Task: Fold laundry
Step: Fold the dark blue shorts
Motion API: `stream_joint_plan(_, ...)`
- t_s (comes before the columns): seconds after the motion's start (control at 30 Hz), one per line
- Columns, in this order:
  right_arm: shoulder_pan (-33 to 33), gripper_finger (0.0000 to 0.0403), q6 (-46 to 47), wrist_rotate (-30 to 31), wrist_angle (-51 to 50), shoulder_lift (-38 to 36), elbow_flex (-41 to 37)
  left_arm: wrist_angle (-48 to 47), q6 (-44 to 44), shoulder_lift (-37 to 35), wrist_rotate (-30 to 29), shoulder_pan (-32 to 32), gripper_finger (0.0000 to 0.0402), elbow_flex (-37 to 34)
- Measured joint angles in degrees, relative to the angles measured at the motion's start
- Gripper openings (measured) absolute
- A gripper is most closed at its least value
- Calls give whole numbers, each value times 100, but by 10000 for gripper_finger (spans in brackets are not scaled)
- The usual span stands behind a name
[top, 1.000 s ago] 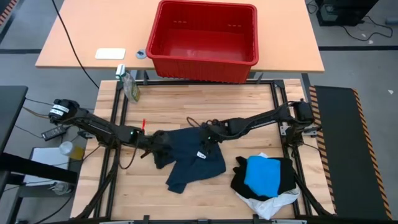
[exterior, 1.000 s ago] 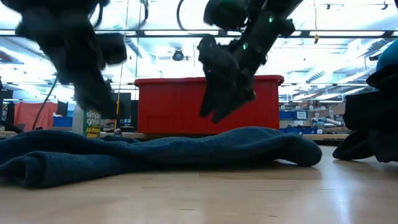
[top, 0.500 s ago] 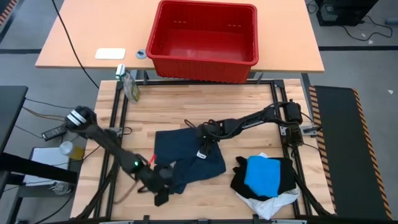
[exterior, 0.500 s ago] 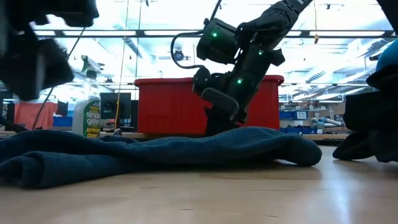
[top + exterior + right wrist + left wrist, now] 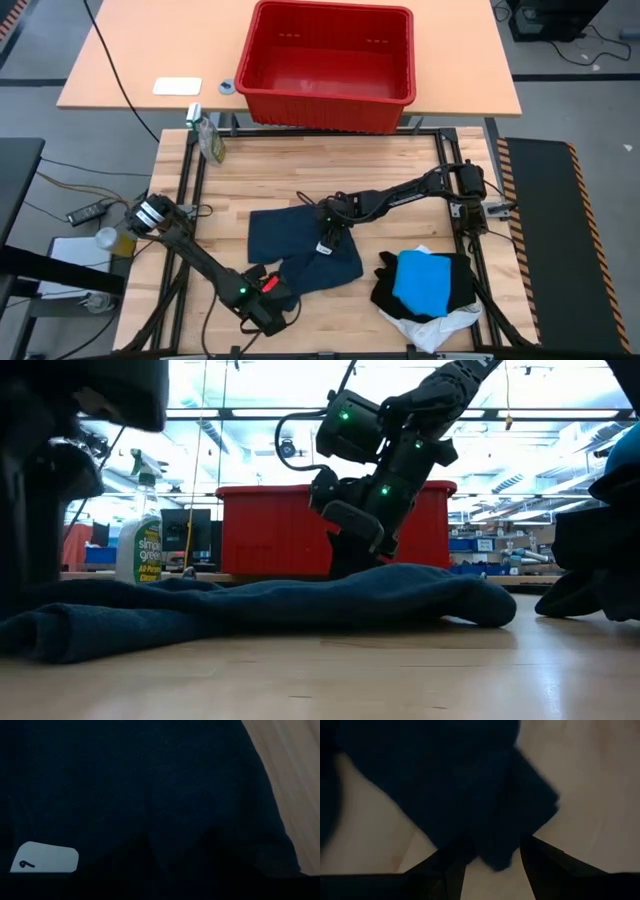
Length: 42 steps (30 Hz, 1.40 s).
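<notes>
Behind the table, red basket [image 5: 331, 62]

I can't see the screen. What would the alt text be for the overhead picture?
Two dark robot arms work a crumpled dark blue cloth garment on a wooden table: the left claw at its near corner, the right claw on its middle. A folded pile lies right.

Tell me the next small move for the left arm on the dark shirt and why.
Probably close the left end effector on the shirt corner. Its fingers straddle that near corner over bare wood, while the right end effector presses the shirt's middle, so a fold can follow.
</notes>
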Motion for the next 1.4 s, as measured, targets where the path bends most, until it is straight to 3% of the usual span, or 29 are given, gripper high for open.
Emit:
stream_joint_plan(0.1,0,235,2,-39,1,0,-2,38,-24,23,-94,-23,185,131)
stream_joint_plan(0.27,2,235,2,-44,-4,2,-2,-748,-385,20,-511,-159,180,327)
stream_joint_plan(0.63,2,235,7,-61,74,11,-9,-832,-726,44,-1396,-554,170,371)
stream_joint_plan(0.9,0,235,7,-91,107,13,-9,-364,-751,406,-1356,-482,170,369)
stream_joint_plan(1.03,2,235,7,-103,108,13,-9,-632,-1185,545,-1142,-386,165,365)
stream_joint_plan(1.17,2,235,7,-105,109,13,-9,-740,-1409,562,-1093,-292,131,365)
stream_joint_plan(1.33,2,235,7,-105,109,13,-9,-658,-1134,521,-760,-167,19,367)
stream_joint_plan(1.4,2,235,7,-107,109,13,-9,-662,-1092,420,-697,-138,13,384)
